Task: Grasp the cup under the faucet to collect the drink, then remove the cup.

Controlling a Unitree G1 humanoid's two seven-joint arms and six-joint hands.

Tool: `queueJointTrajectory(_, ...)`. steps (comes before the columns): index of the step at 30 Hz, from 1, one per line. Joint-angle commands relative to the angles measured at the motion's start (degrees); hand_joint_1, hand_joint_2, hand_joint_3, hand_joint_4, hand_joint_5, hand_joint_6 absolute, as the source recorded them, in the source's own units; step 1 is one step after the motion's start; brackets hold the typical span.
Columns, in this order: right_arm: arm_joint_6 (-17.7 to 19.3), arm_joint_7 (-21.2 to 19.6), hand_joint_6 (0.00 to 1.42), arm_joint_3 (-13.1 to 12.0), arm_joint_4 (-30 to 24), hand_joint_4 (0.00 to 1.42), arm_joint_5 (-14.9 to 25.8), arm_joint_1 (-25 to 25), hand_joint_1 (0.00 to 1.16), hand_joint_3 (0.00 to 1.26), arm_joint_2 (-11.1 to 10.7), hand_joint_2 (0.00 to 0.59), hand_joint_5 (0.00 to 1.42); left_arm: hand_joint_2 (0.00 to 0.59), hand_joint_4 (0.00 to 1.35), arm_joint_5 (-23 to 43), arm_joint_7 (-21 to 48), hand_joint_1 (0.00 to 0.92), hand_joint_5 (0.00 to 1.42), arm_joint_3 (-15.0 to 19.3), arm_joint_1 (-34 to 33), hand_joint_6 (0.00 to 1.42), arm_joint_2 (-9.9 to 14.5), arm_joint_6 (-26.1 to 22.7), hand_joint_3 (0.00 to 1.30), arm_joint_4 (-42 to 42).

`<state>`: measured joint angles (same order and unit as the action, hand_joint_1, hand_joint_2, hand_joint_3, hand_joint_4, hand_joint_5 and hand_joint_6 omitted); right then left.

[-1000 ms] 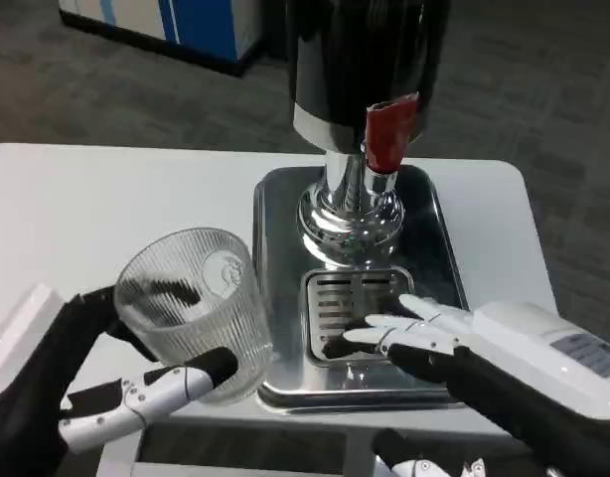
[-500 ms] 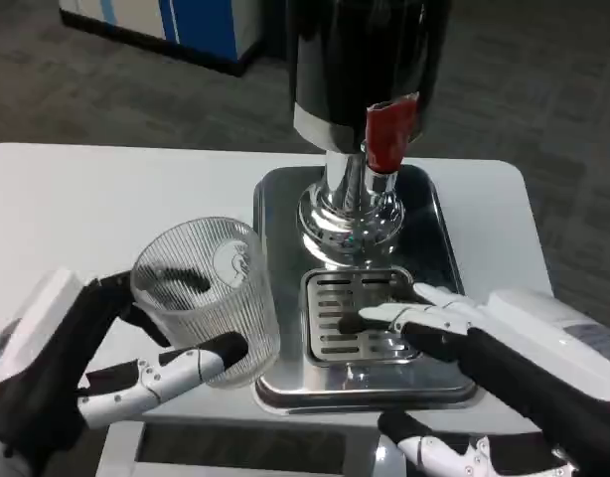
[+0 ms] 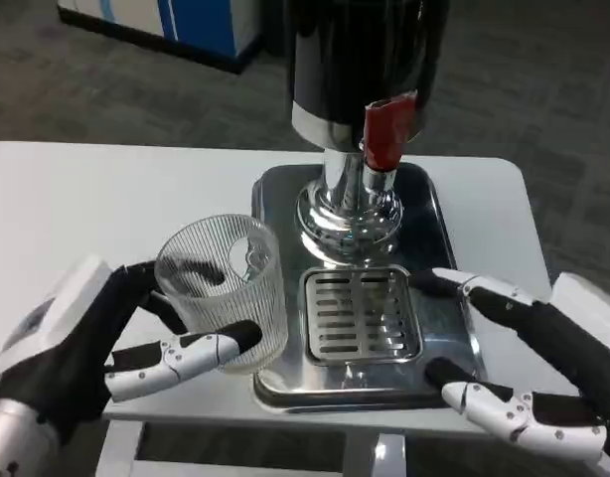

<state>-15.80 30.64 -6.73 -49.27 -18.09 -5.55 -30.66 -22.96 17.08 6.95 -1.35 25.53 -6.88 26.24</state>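
A clear ribbed cup (image 3: pixel 228 288) is held in the air at the left edge of the steel drip tray (image 3: pixel 439 248), left of the slotted grate (image 3: pixel 360 313). My left hand (image 3: pixel 106 343) grips it, one finger across its front and others behind it. The cup looks empty. The dispenser's chrome column (image 3: pixel 347 204) rises at the back of the tray, with a red tap handle (image 3: pixel 384 134) above the grate. My right hand (image 3: pixel 538 368) hovers at the tray's right side, fingers spread, holding nothing.
The white table (image 3: pixel 96 204) stretches left and behind the tray. Its front edge runs just below the tray. Dark carpet and a blue-and-white cabinet (image 3: pixel 176 25) lie beyond the table.
My left hand has carried the cup right toward the grate. My right hand has drawn back off the grate to the right.
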Motion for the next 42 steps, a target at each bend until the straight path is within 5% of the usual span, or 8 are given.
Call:
queueJointTrajectory(1, 0.9, -2.0, 0.02, -1.2, 1.7, 0.13, 0.9, -0.7, 0.38, 0.12, 0.9, 0.377, 0.07, 0.27, 0.51, -0.8, -1.6, 0.346, 0.57, -1.5, -3.8, 0.14, 0.8, 1.4, 0.54, -3.0)
queueJointTrajectory(15, 0.8, -5.6, 0.04, 0.3, 2.6, 0.11, 0.9, -1.9, 0.35, 0.1, 3.8, 0.375, 0.06, 0.262, 0.51, -4.4, -4.2, 0.306, 0.57, -7.7, -13.0, 0.14, 1.4, 4.1, 0.56, -15.4)
queueJointTrajectory(42, 0.8, -5.8, 0.05, -0.6, 2.7, 0.12, 2.6, -3.0, 0.34, 0.09, 4.0, 0.376, 0.06, 0.27, 0.51, -14.6, -5.2, 0.276, 0.58, -16.8, -25.0, 0.14, 1.3, 4.8, 0.56, -26.4)
